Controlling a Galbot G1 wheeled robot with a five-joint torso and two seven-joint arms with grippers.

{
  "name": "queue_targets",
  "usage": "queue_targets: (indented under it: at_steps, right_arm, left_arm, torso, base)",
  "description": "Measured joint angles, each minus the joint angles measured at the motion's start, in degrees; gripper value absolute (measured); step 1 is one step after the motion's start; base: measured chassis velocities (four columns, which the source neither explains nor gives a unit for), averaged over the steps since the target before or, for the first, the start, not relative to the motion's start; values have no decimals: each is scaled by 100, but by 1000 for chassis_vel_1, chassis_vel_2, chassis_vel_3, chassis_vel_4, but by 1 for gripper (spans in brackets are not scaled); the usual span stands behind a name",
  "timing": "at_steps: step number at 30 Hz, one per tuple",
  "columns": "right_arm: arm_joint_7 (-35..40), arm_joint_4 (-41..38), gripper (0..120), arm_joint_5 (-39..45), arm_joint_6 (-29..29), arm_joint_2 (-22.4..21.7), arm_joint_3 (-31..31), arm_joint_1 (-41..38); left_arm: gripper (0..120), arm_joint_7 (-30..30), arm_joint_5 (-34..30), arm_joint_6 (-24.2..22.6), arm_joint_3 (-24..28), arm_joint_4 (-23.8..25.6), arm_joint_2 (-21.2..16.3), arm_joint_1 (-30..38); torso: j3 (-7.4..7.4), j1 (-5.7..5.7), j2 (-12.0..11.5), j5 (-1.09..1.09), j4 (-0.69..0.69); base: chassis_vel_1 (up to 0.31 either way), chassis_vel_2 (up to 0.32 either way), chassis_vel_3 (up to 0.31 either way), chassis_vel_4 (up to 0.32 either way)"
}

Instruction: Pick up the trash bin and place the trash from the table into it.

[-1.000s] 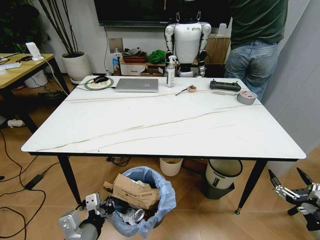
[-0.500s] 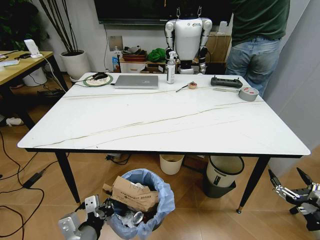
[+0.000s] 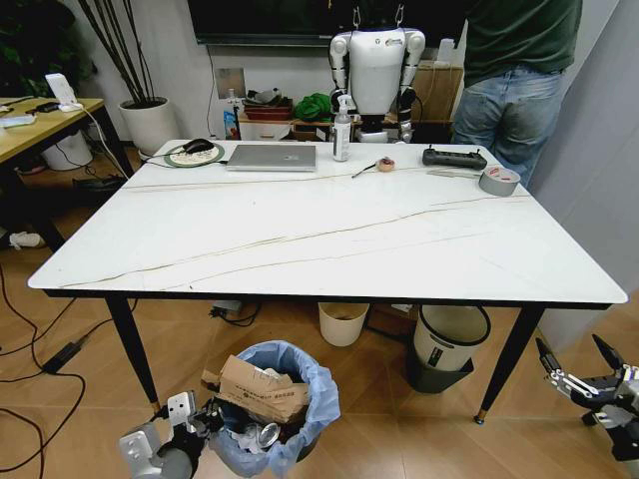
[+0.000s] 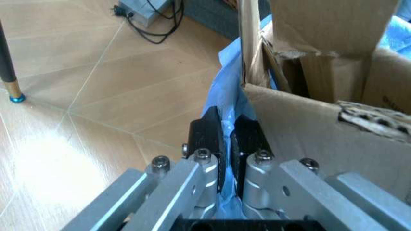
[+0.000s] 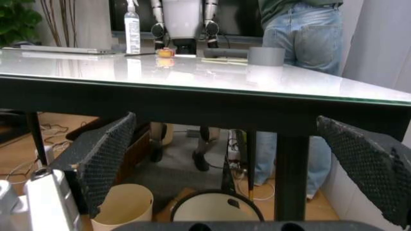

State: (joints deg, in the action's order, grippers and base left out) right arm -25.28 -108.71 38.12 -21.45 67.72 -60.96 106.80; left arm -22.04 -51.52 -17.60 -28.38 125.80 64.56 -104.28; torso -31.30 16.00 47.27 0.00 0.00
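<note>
While my left claw (image 4: 226, 139) pinches the blue-bagged trash bin (image 3: 272, 404) on the floor below the bench's (image 3: 329, 239) near edge, my right claw (image 3: 582, 371) hangs open beside its near right corner.

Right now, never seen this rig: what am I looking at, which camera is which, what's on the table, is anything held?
It's a wheeled robot with two arms, each ending in a two-finger gripper. The wide picture comes from its head camera, looking down at a large white marble-look table with thin black legs. The other two come from cameras on the wrists.

On the table's far side lie a silver laptop, a spray bottle, a black controller and a grey tape roll.

On the floor in front stands a small round trash bin lined with a light blue plastic bag, stuffed with brown cardboard. The left gripper is pinched shut on the bag's rim, seen close in the left wrist picture. The right gripper hangs open and low at the right, holding nothing.
</note>
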Motion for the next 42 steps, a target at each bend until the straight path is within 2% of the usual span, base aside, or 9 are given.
queue_targets:
  at_steps: [14, 42]
  right_arm:
    - [0, 0, 100, 0, 0, 0, 0, 0]
    - [0, 0, 100, 0, 0, 0, 0, 0]
  left_arm:
    - [0, 113, -2, 34, 30, -516, 55, 335]
    - [0, 155, -23, 52, 29, -723, 41, 467]
  torso:
    - [196, -151, -348, 0, 0]
    - [617, -438, -1056, 0, 0]
  base:
    - [0, 0, 0, 0]
    - [0, 0, 0, 0]
